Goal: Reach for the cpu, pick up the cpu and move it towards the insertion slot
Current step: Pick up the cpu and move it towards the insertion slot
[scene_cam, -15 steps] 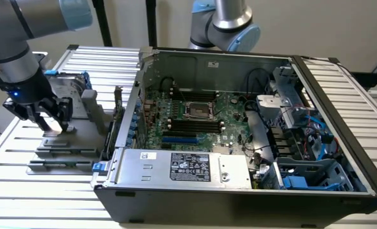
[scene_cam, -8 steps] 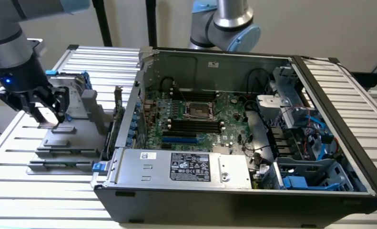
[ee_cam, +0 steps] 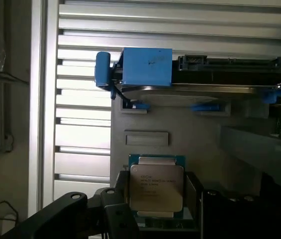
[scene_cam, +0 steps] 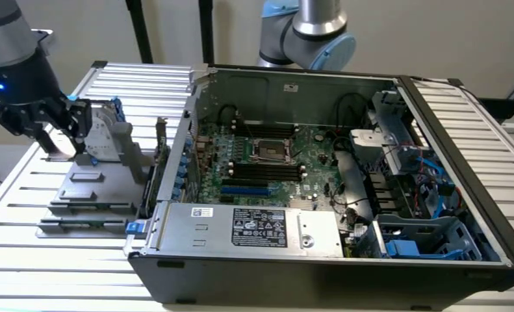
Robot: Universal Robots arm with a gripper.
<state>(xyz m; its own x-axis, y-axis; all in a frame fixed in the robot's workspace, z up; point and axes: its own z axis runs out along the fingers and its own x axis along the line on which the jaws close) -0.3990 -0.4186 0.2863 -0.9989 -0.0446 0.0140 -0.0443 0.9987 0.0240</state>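
Biggest thing you've got here is the open computer case (scene_cam: 326,276), sitting on the slatted metal worktop (scene_cam: 31,260) with the motherboard (scene_cam: 313,166) facing up. Your arm (scene_cam: 10,45) comes down from the top corner on the exterior view's left, wrist pointing pretty much straight down with a small blue light on it. The end effector (scene_cam: 62,140) is low over the grey fixture (scene_cam: 92,188), which sits on the worktop just beside the case. That puts it well apart from the insertion slot (scene_cam: 269,151), the silver-framed square mid-board with long black memory slots (scene_cam: 266,171) on either side.

The metal box (scene_cam: 196,227) at the case front carries a black-and-white label (scene_cam: 258,229), but you can't read it.

The wrist view gives you the close-up. The hard drive (ee_cam: 230,77) stands on edge on the fixture in its blue bracket (ee_cam: 146,67). The cpu (ee_cam: 156,186) is silver side up with a green edge showing, right at the end effector with dark bodywork on both sides. There are printed lines on its lid, too small to read. The end effector is clamped on the cpu.
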